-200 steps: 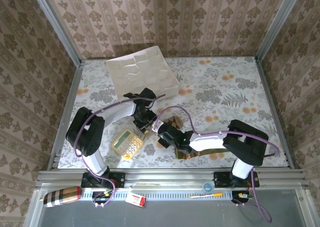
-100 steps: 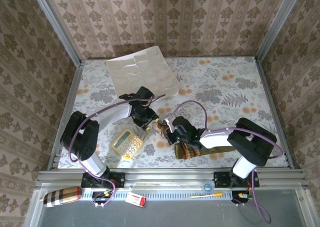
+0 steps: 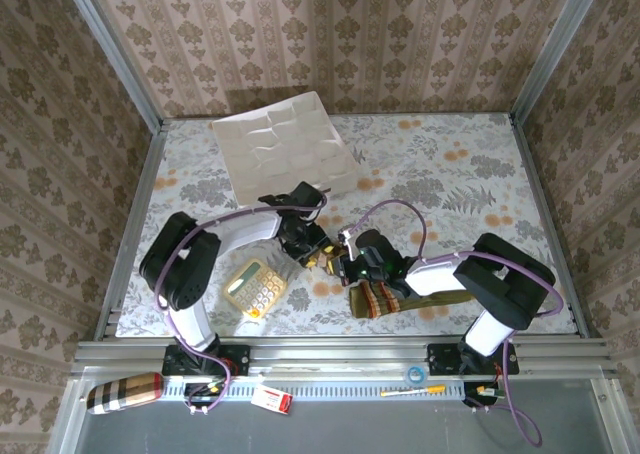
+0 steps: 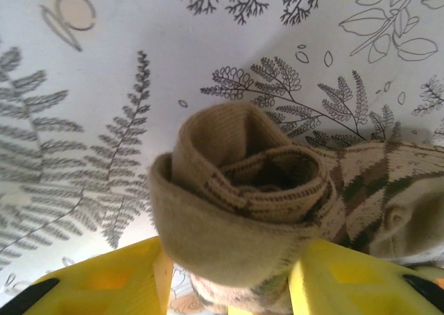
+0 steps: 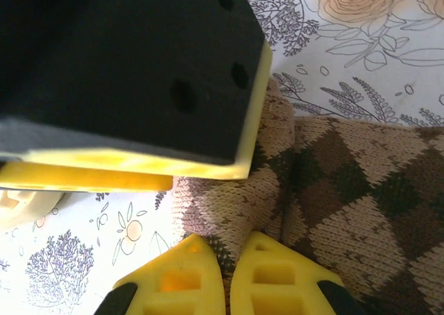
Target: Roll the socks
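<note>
L fingers (image 4: 104, 287) grasp the rolled end of the argyle sock (image 4: 243, 197) on the surface (image 3: 470, 174), right of the yellow calculator (image 3: 255, 286), while R fingers (image 5: 277, 284), clenched shut, pin its flat part: keep roll tight & even, w/ R holding tension as L turns.

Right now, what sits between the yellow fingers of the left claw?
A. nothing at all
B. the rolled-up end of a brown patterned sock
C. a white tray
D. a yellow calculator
B: in the left wrist view, the left claw has its yellow fingers on either side of the sock, whose end is curled into a roll.
</note>
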